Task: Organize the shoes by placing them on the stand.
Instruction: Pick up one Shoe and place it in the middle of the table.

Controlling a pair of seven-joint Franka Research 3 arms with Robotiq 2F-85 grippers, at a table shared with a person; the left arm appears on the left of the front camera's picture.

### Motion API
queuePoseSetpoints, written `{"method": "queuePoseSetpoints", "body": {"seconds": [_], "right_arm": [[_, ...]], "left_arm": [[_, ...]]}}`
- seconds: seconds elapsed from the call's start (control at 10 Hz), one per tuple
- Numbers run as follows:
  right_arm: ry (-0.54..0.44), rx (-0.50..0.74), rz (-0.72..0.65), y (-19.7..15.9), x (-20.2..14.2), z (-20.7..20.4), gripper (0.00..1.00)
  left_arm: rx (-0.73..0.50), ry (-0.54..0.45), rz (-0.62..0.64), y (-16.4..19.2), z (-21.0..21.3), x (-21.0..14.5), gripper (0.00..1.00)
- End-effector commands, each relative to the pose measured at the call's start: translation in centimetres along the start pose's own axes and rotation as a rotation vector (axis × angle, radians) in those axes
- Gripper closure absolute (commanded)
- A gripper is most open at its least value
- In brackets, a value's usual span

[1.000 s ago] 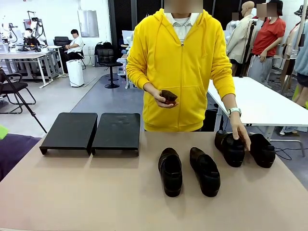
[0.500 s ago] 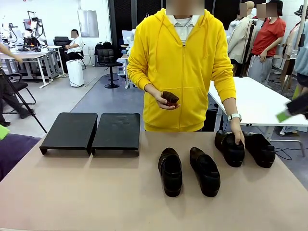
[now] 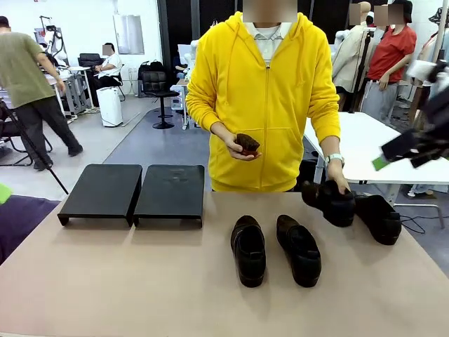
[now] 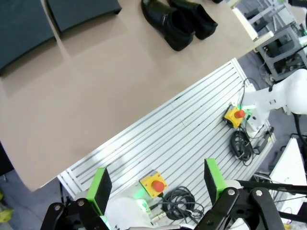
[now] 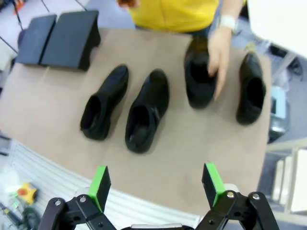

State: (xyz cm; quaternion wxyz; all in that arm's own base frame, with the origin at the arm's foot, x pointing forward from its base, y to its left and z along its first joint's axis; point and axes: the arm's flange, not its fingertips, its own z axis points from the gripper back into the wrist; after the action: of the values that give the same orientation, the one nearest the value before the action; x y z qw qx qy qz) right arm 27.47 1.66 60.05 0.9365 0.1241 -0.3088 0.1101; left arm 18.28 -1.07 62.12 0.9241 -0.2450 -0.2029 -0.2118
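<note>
**A:** Front view first: where are the shoes?

**B:** Four shoes (image 3: 299,249) on the worktop (image 3: 105,281), all right of the middle. Two lie side by side near the centre. A third shoe (image 3: 326,201) is tipped up under the person's hand (image 3: 341,184), with the fourth shoe (image 3: 379,217) just beside it. The stand (image 3: 170,191) sits bare at the far left. The right arm (image 3: 424,140) is a dark blur at the edge.

**A:** Left wrist view?

**B:** The left gripper (image 4: 156,177) has its jaws spread wide, holding nothing, and looks down past the worktop's near edge. Two shoes and a corner of the stand are cut off at the top.

**A:** Right wrist view?

**B:** The right gripper (image 5: 156,184) is released and empty too, above the near edge. All four shoes lie ahead of its jaws, long axes running away towards the person, the centre two slightly slanted. I'd judge this arm the nearer, with one of the centre two the free pick. The stand is well off at a far corner.

**A:** Anything unclear?

**B:** The hand covers part of the third shoe, and the picture is soft.
</note>
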Motion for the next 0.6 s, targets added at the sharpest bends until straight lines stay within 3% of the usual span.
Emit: {"method": "queuePoseSetpoints", "body": {"seconds": [0.0,0.2,0.5], "right_arm": [[0.047,0.085,-0.062,-3.6,-4.9,7.3,0.00],[0.080,0.066,-0.198,-6.5,-9.9,11.1,0.00],[0.093,0.081,-0.211,-6.0,-10.0,9.5,0.00]], "left_arm": [[-0.016,0.000,-0.013,-0.1,0.2,0.0,0.00],[-0.016,0.000,-0.013,-0.1,0.2,0.0,0.00],[-0.016,0.000,-0.013,-0.1,0.2,0.0,0.00]]}}
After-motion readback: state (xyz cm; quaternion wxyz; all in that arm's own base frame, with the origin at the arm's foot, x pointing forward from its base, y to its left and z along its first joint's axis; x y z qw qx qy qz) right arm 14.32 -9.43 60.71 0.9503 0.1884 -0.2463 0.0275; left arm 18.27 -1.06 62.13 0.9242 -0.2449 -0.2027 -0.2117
